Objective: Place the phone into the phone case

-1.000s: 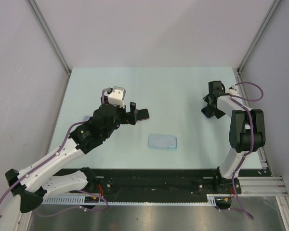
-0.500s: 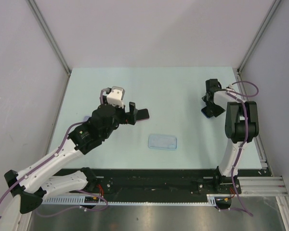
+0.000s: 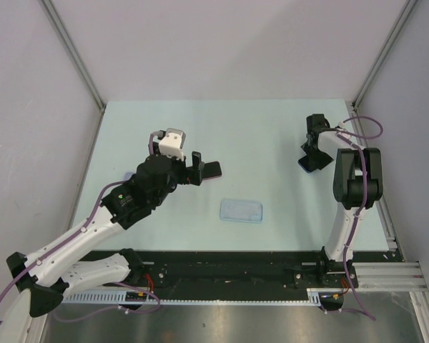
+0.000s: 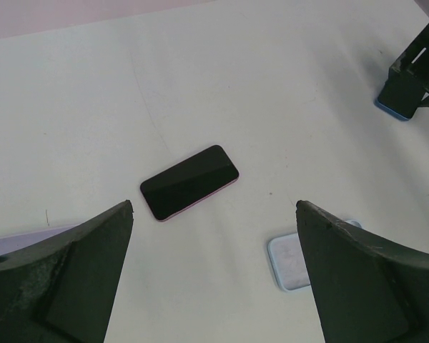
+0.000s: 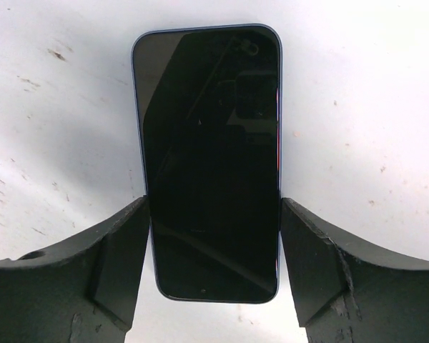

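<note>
Overhead, pale mint table [image 3: 257, 128], seemingly grey walls [image 3: 222, 43]

You have a pale blue-green table [image 3: 272, 128] mid-frame, enclosed by plain grey walls [image 3: 222, 43]. Metal posts [image 3: 71, 53] run diagonally at upper left and upper right. Lighting even, diffuse.

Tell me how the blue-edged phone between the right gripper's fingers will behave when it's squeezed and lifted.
The blue-edged phone looks like a rigid slab, unlikely to flex. Its glossy glass and rounded edges may slip between the fingers of the right gripper at its long sides. Lying flat on the table, it should slide rather than tip.
</note>
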